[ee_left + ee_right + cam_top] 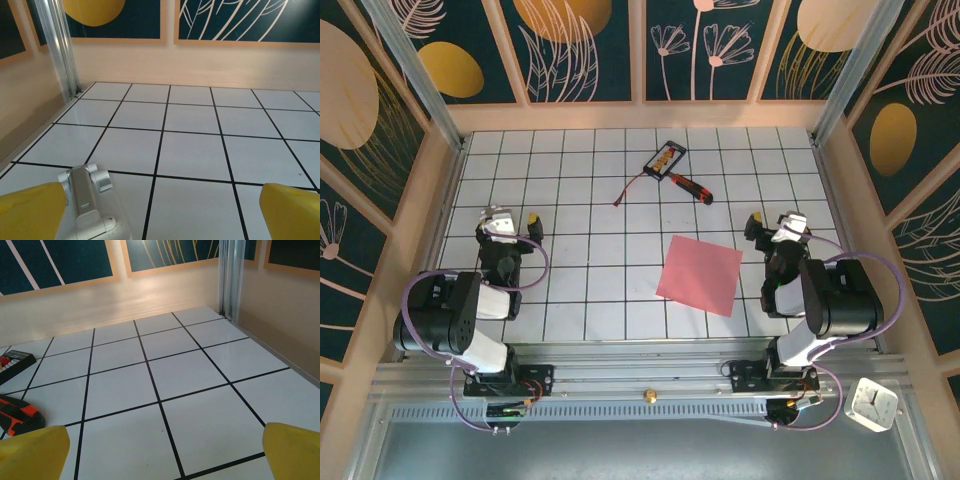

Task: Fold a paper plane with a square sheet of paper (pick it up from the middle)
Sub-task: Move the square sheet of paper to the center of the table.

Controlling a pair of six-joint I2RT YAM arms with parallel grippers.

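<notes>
- The sheet (700,274) lies flat on the table (570,180), right of centre in the lower half of the top view. It is turned a little, so its corners sit off the tile lines. No crease shows, so I judge that folding has not begun.
- The left gripper (510,222) sits at the left of the top view, well apart from the sheet. Its jaws are spread wide and hold nothing. In its wrist view the yellow fingertips (30,212) sit at the bottom corners with tiles and a grey-and-white object between them.
- The right gripper (775,228) is near the sheet's right corner but not touching it. It is also wide open and empty, and its wrist view looks past the yellow pads (292,450) across tiles, with the screwdriver and card at the left edge.
- Both arms are tucked back at the sides, probably a ready pose that leaves the middle free.
- The screwdriver (690,185) and card (665,158) lie upper centre, well apart from the sheet and out of the folding area.
- The right arm looks better placed to reach the sheet's middle. Thin paper lying flat gives little to pinch, so it may slide or crumple.
</notes>
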